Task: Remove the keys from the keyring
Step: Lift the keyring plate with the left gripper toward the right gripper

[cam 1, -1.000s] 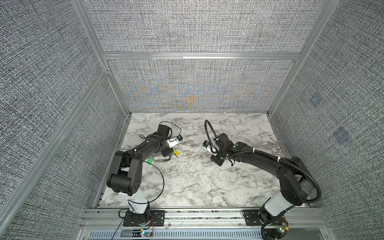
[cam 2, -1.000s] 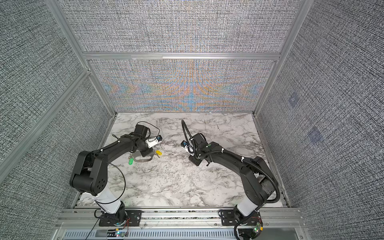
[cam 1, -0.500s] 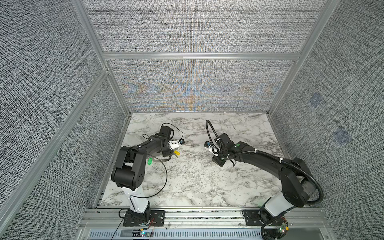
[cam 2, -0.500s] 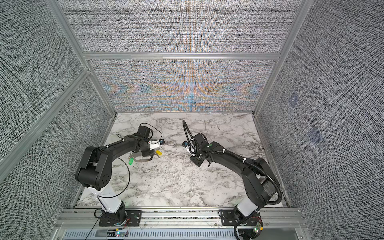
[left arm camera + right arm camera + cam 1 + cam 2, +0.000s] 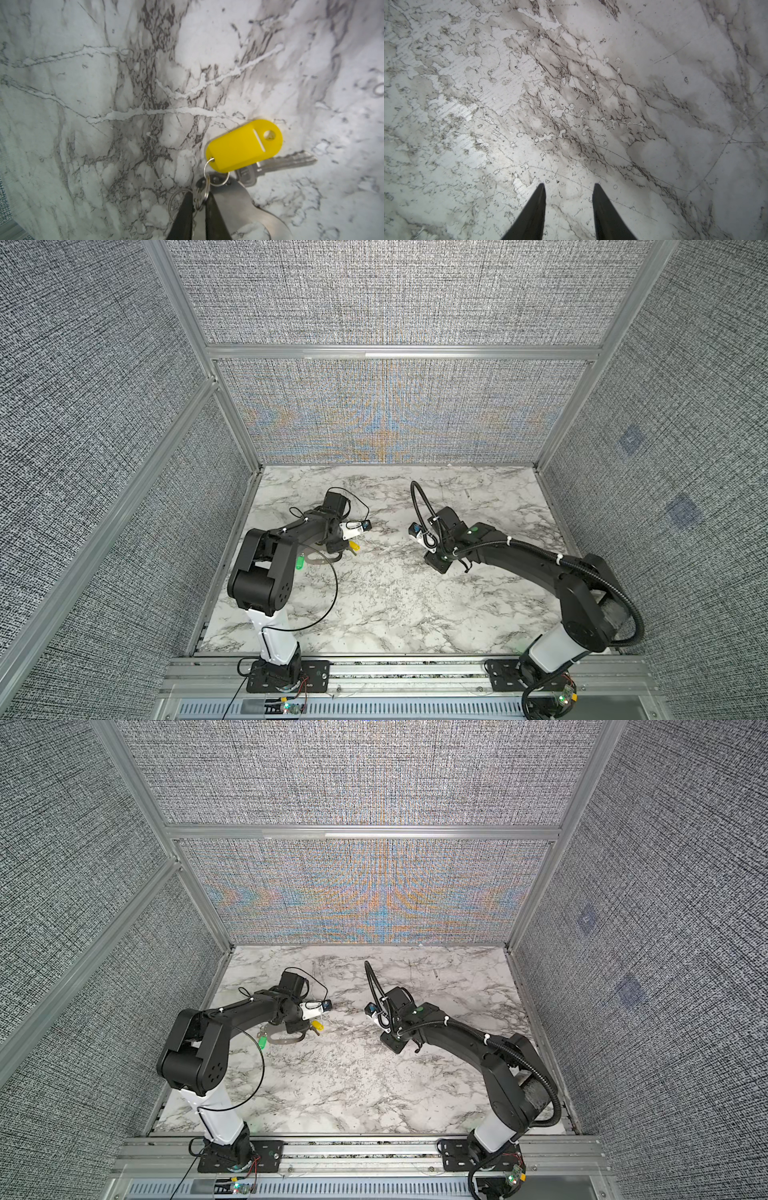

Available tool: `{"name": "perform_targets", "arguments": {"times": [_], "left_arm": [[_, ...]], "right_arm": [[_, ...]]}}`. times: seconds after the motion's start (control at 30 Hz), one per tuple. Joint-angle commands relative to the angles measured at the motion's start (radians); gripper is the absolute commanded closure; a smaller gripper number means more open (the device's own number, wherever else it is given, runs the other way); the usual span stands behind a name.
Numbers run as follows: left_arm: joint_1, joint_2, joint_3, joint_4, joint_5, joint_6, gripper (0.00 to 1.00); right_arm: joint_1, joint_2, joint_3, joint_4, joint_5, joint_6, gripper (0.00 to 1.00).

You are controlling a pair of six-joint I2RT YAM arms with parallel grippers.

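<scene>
The keyring (image 5: 234, 199) is a grey metal loop lying flat on the marble near the left arm, seen in both top views (image 5: 322, 570) (image 5: 286, 1040). A silver key (image 5: 291, 161) with a yellow tag (image 5: 245, 145) hangs from it by small wire rings (image 5: 217, 180). The green tag (image 5: 300, 562) (image 5: 262, 1042) lies at the loop's other end. My left gripper (image 5: 199, 196) (image 5: 338, 549) is down on the loop's yellow-tag end, its jaws closed on one small wire ring. My right gripper (image 5: 569, 186) (image 5: 436, 564) hovers open over bare marble, holding nothing.
The marble table (image 5: 395, 614) is walled by grey fabric panels on three sides. An aluminium rail (image 5: 395, 668) runs along the front edge. A thin black cable (image 5: 328, 601) loops over the table beside the left arm's base.
The left arm's elbow has swung in and the left jaws have narrowed onto the small wire ring. The right arm has barely moved.
</scene>
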Motion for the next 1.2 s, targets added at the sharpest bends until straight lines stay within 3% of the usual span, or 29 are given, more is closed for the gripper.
{"name": "perform_targets", "arguments": {"times": [0.0,0.37,0.63,1.17], "left_arm": [[-0.004,-0.001,0.009,-0.009,0.012,0.018,0.86],[-0.021,0.003,0.009,-0.043,0.067,0.047,1.0],[-0.051,-0.026,0.014,-0.108,0.226,0.082,1.0],[-0.201,-0.09,-0.007,-0.087,0.326,-0.025,1.0]], "right_arm": [[0.0,0.003,-0.003,-0.005,-0.006,-0.003,0.6],[-0.001,0.0,-0.011,-0.003,-0.007,-0.003,0.62],[-0.004,-0.042,-0.05,0.012,-0.001,-0.003,0.63],[-0.052,-0.256,-0.244,0.044,0.011,0.032,0.63]]}}
